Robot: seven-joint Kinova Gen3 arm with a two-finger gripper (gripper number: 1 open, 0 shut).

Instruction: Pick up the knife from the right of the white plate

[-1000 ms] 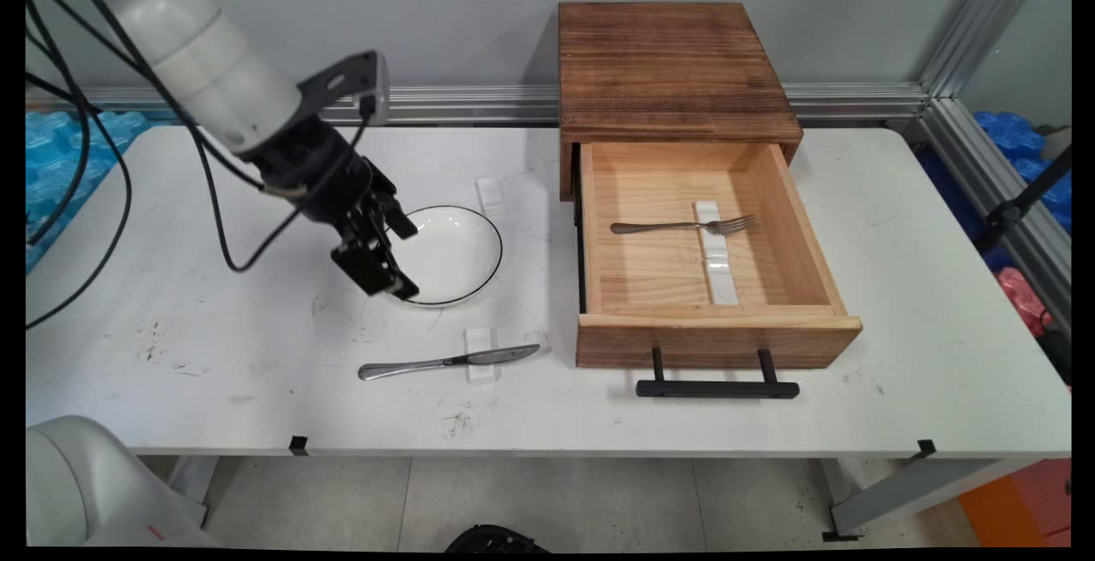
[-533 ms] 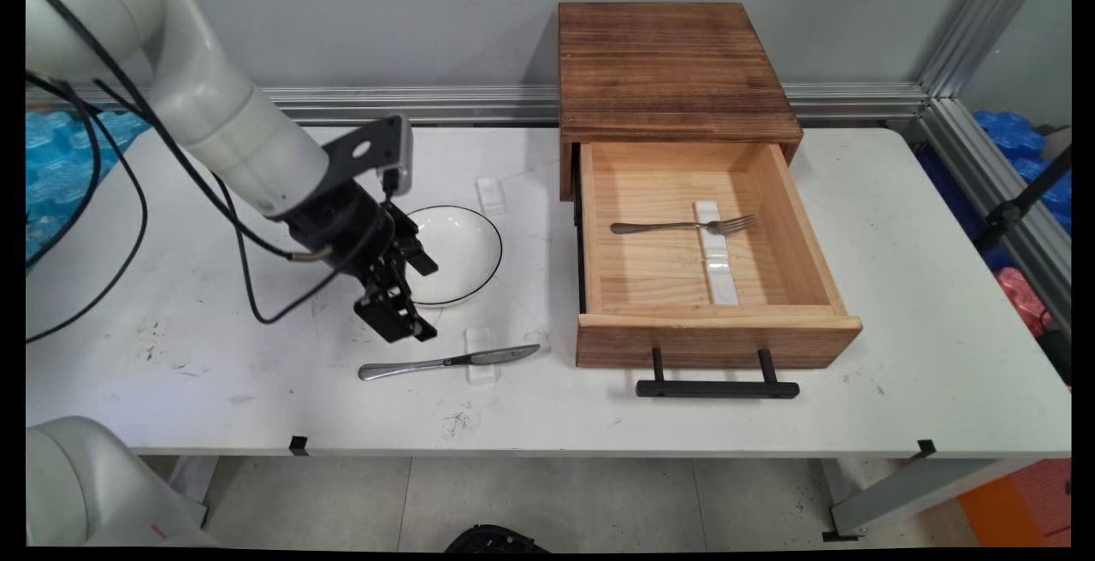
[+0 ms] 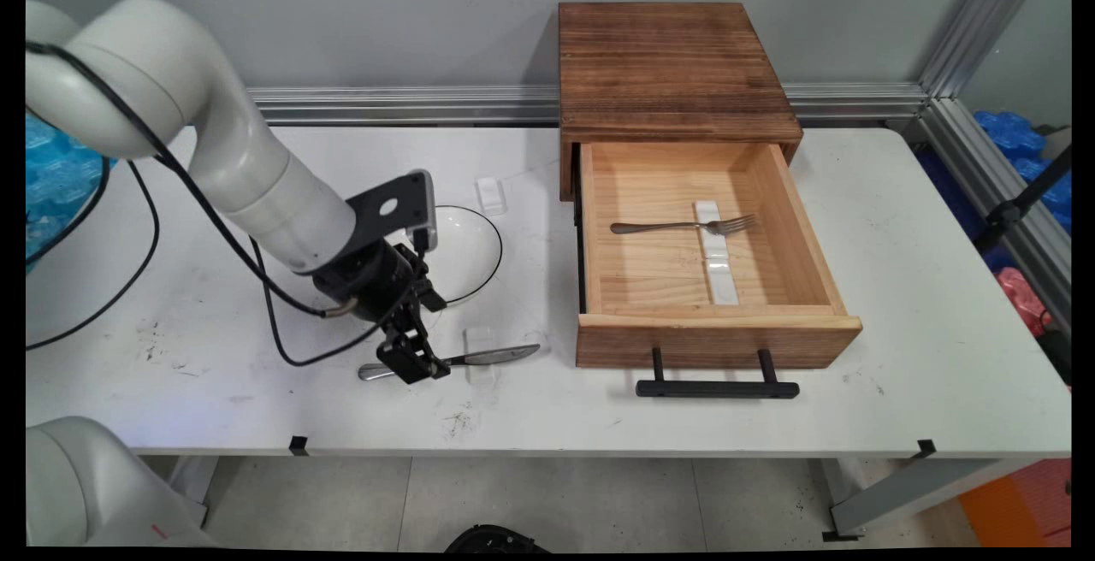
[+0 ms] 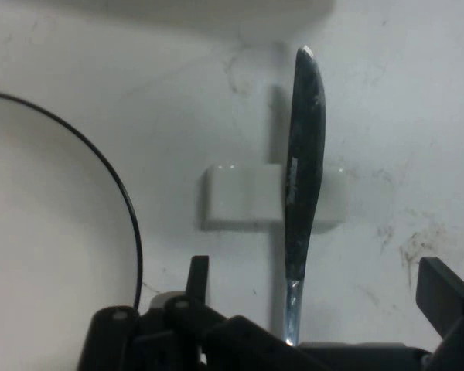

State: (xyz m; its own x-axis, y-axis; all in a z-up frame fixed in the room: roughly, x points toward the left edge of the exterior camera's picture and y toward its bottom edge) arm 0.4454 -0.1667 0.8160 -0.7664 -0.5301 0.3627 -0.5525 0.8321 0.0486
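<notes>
Gripper (image 3: pixel 417 366) is down over the knife (image 3: pixel 479 357) handle with its fingers (image 4: pixel 445 290) apart, blade propped on that little white rest (image 3: pixel 480 340) near the plate (image 3: pixel 462 253), so a slightly off squeeze could flip it across the desk (image 3: pixel 898 356).

A white table (image 3: pixel 898 356) stands against a plain grey wall (image 3: pixel 428 22). An aluminium rail (image 3: pixel 411 103) runs along the table's far edge and turns at its far right corner. Pale floor tiles (image 3: pixel 547 501) show below the near edge.
</notes>
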